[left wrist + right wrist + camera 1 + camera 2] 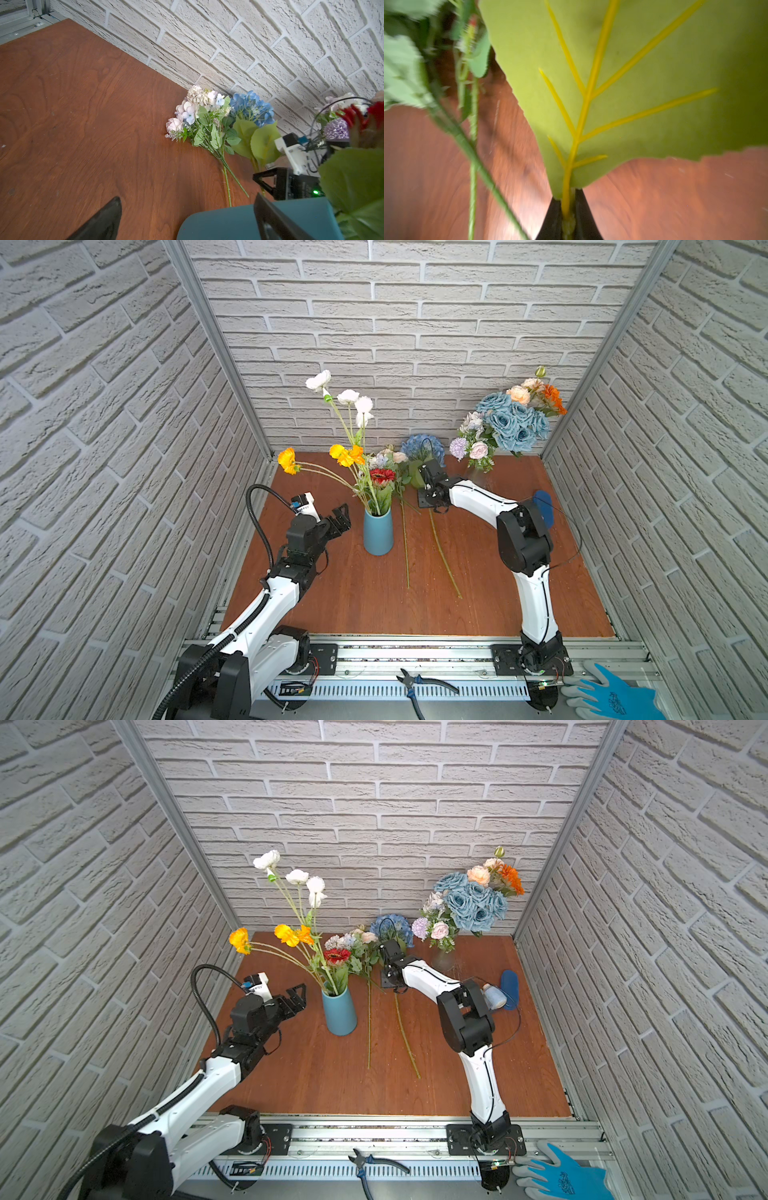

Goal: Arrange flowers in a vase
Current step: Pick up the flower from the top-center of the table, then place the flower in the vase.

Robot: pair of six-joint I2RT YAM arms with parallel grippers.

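Right jaws pinch hydrangea stem [568, 225]; left jaws wide.

**Colours Across the Worktop**

The worktop [332, 605] is reddish-brown woodgrain, and the walls [415, 323] have a white brick pattern. The vase [378, 533] is teal. The flowers are white poppies [318, 380], orange-yellow poppies [286, 459], a red bloom [382, 476] and a blue hydrangea [411, 448]. Its leaf [633, 83] is yellow-green with yellow veins.

Right gripper [568, 197] pinching flower stem [568, 226], large yellow-veined leaf [633, 72], blurred stems [473, 155], wooden table [675, 197]
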